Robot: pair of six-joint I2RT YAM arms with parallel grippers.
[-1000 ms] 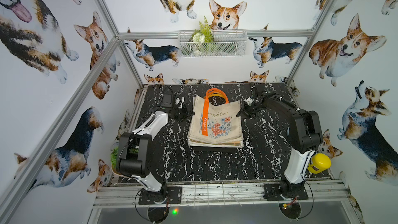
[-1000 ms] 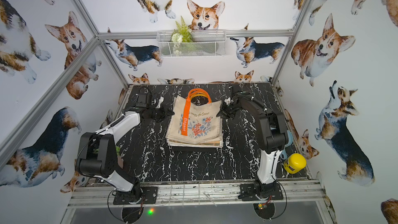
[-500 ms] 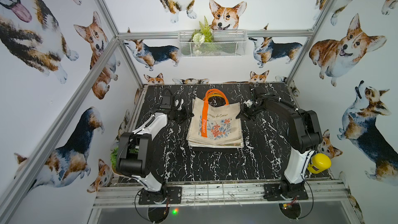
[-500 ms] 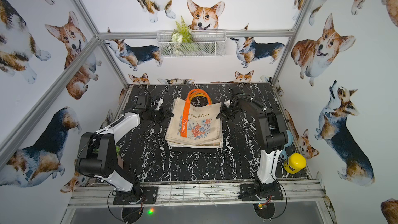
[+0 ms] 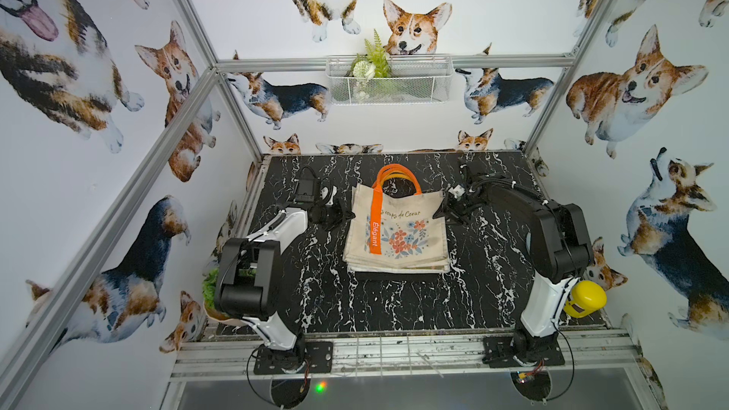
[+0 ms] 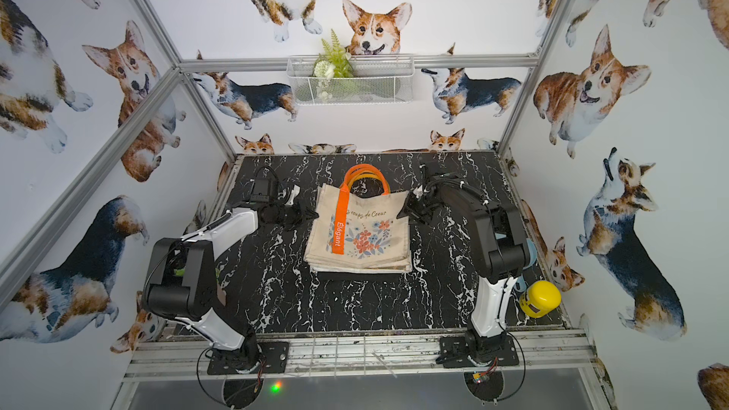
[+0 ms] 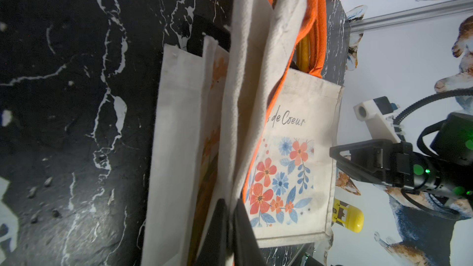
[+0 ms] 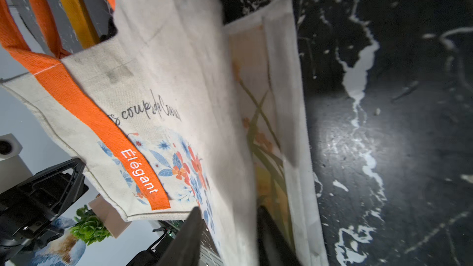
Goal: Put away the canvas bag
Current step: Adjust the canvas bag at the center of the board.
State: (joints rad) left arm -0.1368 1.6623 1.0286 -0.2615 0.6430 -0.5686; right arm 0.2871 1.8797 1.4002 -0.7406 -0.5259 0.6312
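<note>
The canvas bag [image 5: 398,226] is being lowered over a similar bag [image 5: 398,268] in the middle of the table [image 5: 315,301], its orange handles [image 5: 395,172] pointing to the far edge. An arm flanks it at each side edge, which looks like a hold meant to carry the cloth spread out rather than bunched.

The left gripper [image 5: 348,214] is at the bag's left edge. In its wrist view the jaws sit almost together with a fold of cream canvas pinched between them. The right gripper [image 8: 227,217] is at the bag's far right corner, and its jaws stand apart with the cloth between them (the fabric there is blurred, so I judge it is not clamped).

Printed on the front, above red and blue flowers, is "coups de Coeur". The orange strap [image 5: 374,226] reads "Élégant". A yellow container [image 5: 584,299] by the table's right edge carries a label too small to read.
</note>
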